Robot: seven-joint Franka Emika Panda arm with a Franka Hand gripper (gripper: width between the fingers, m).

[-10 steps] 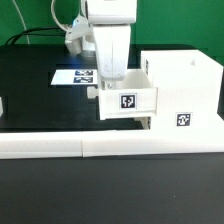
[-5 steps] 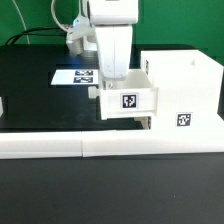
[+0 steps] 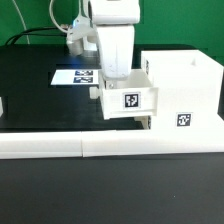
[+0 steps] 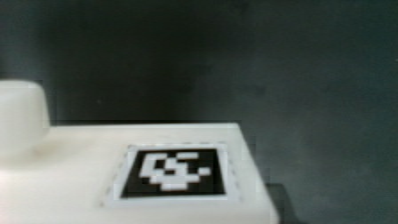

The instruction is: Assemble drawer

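Note:
The large white drawer shell stands at the exterior view's right with a tag on its front. A small white tray with a tag sticks out of the shell's open side, held off the table. My gripper reaches down from above onto the tray's wall on the side away from the shell and looks shut on it; the fingertips are hidden by the tray. A bit of a second tray shows beneath. In the wrist view a white tagged surface fills the lower part, with no fingers in sight.
The marker board lies on the black table behind the gripper. Long low white border bars run along the front. A white piece shows at the exterior view's left edge. A white rounded lump shows in the wrist view.
The gripper and the small tray have shifted slightly toward the exterior view's right, so the tray sits a little deeper in the shell.

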